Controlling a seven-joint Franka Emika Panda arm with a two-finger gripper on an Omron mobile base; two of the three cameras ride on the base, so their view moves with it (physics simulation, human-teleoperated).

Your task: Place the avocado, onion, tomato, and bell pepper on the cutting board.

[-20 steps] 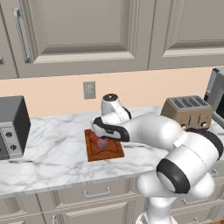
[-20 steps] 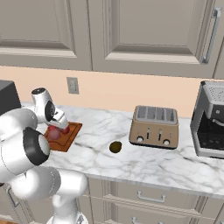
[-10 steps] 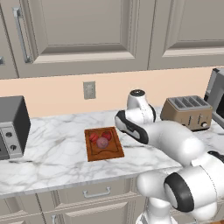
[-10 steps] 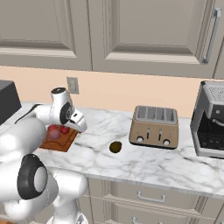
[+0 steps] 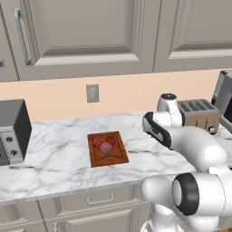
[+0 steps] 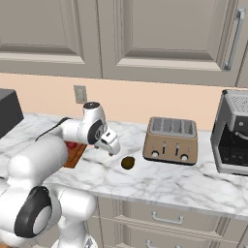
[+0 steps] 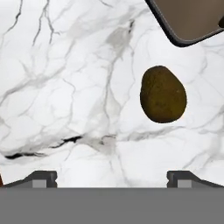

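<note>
The avocado (image 6: 128,162) lies alone on the marble counter between the cutting board and the toaster; in the hand view the avocado (image 7: 163,94) sits right of centre, beyond the fingertips. My gripper (image 6: 111,144) hovers just left of and above it, open and empty; in the hand view the gripper (image 7: 112,179) has its tips far apart. The cutting board (image 5: 118,157) carries the pink onion (image 5: 106,147) and two red pieces (image 5: 96,142), the tomato and the bell pepper, too small to tell apart. My arm hides most of the cutting board (image 6: 72,156) in the right base view.
A tan toaster (image 6: 170,140) stands right of the avocado; its corner (image 7: 188,19) shows at the top of the hand view. A coffee machine (image 6: 232,140) is at the far right. A dark toaster oven (image 5: 11,131) stands at the counter's left end.
The arm has swung right, from above the cutting board to beside the avocado. The gripper stayed open. The produce on the board has not moved.
</note>
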